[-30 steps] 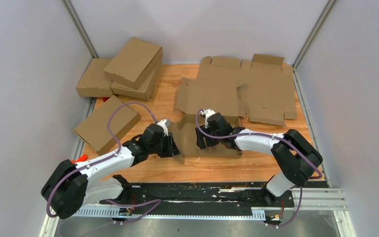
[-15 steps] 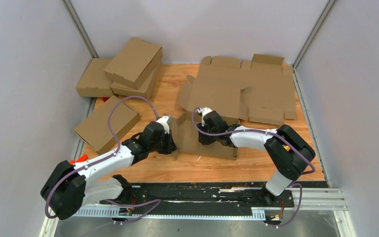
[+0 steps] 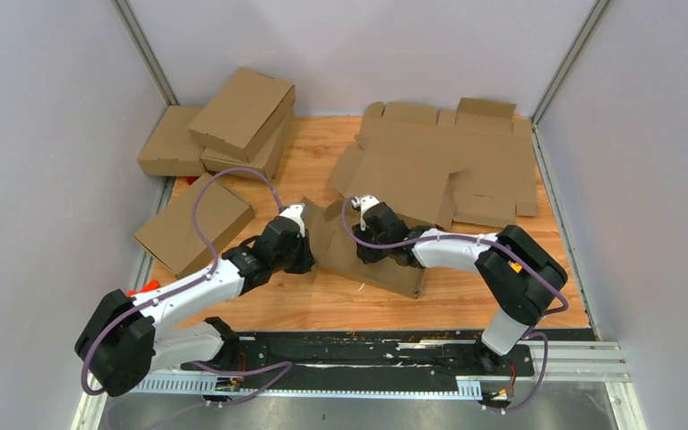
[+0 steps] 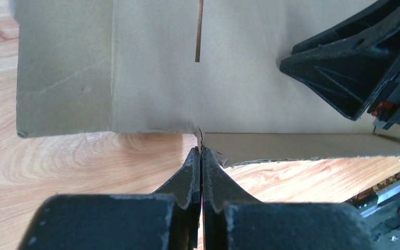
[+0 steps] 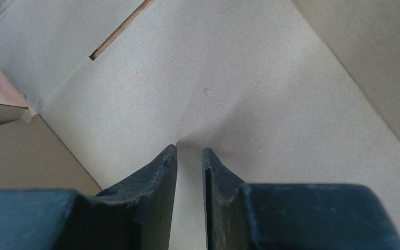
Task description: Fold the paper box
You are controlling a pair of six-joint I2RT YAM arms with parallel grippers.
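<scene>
Find the left pincer (image 4: 200, 151) squeezed fully shut, tips touching the near edge of the paper box (image 4: 151, 67) right at a fold line; cannot tell about any cardboard nipped there. See the box's brown face straight ahead of those tips, spreading to either side. Find the right pincer (image 5: 190, 151) parted by only a narrow slit, nothing within, both tips pushed against a cardboard panel stretching ahead and to both sides. From above, note the box lying half-unfolded on the wooden table (image 3: 322, 305), between the two pincers and beyond them.
</scene>
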